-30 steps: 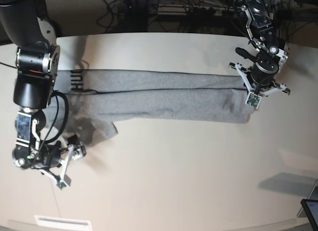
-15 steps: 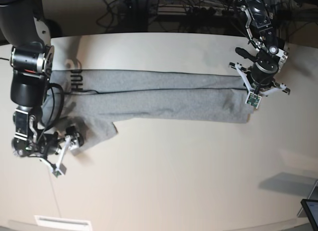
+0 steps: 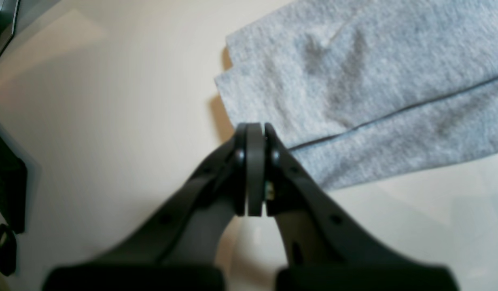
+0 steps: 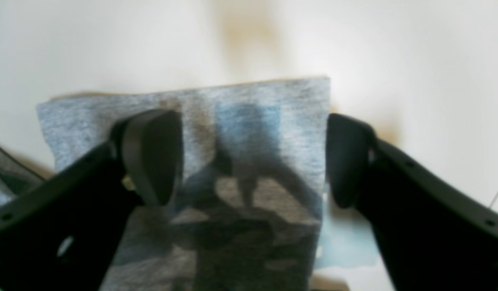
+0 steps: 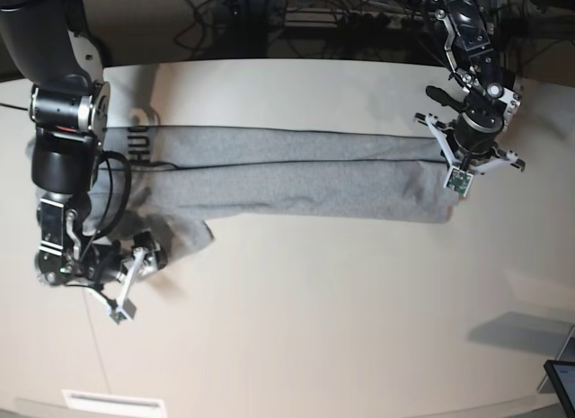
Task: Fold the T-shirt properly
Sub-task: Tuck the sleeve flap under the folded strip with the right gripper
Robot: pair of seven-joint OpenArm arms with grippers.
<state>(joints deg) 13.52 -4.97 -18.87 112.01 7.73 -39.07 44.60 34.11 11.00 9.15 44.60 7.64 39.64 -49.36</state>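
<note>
T-shirt: spread as a long grey band across the far half of the tabletop, folded lengthwise, a dark seam line along its middle; black lettering showing at the end under the right arm; one sleeve flap sticking out toward the near edge.

Left gripper: fingers pressed together, nothing seen between them; tips just beside the shirt's hem corner, at the seam line, not pinching cloth as far as the wrist view shows.

Right gripper: fingers spread wide, straddling the sleeve flap, one over the grey cloth, the other at its edge; no grasp made yet.

Change: over the last second, right gripper shifted along the near side of the sleeve, out and then partly back; opening narrowed slightly from its widest. Left arm and hem end unmoved.

Meaning for the task: apparently lining up on the loose sleeve, closing likely just starting. Sleeve not yet tucked in; lengthwise fold looks done, crosswise folds probably ahead.

Risk: grabbing only the top layer, or dragging the band askew.
</note>
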